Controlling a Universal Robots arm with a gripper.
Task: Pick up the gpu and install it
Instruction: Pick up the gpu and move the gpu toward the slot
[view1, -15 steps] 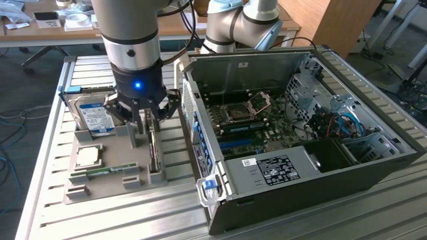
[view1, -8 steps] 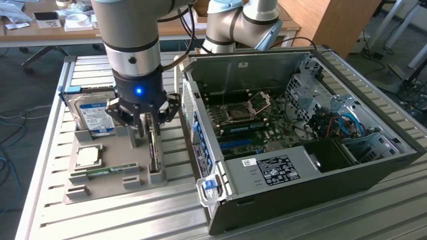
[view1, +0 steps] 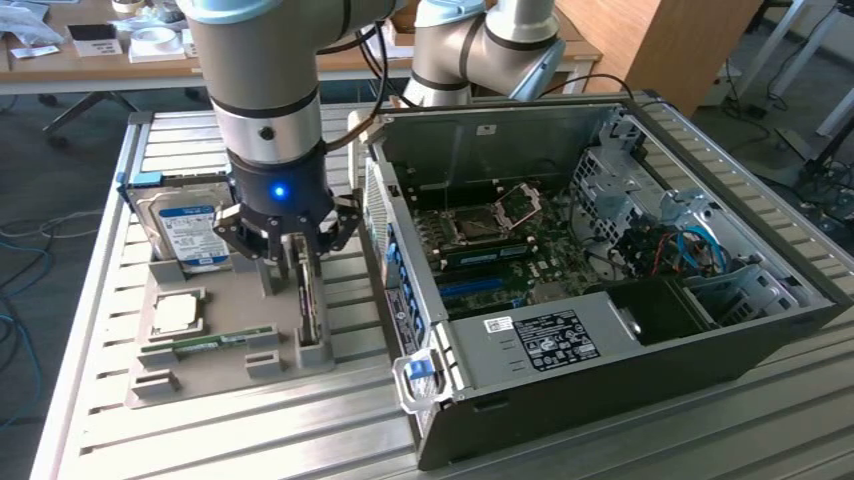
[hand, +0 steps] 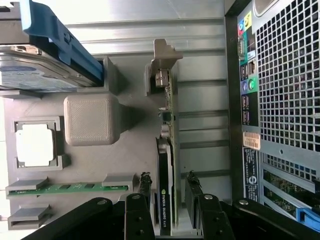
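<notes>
You've got 1 claw, approx. half open, fingers straddling 1 gpu, not clamped: a gap shows beside one finger. Gpu stands on edge in the tray on the desk. In ext. view the claw hides its top. Also on the tray: 1 drive, 1 CPU, 1 RAM stick. 1 open PC at tray's 3 o'clock.

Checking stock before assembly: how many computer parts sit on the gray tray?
4: hard drive at one end, processor next to it, memory stick beyond that, graphics card on edge, straddled by the gripper. More could hide beneath it.
</notes>
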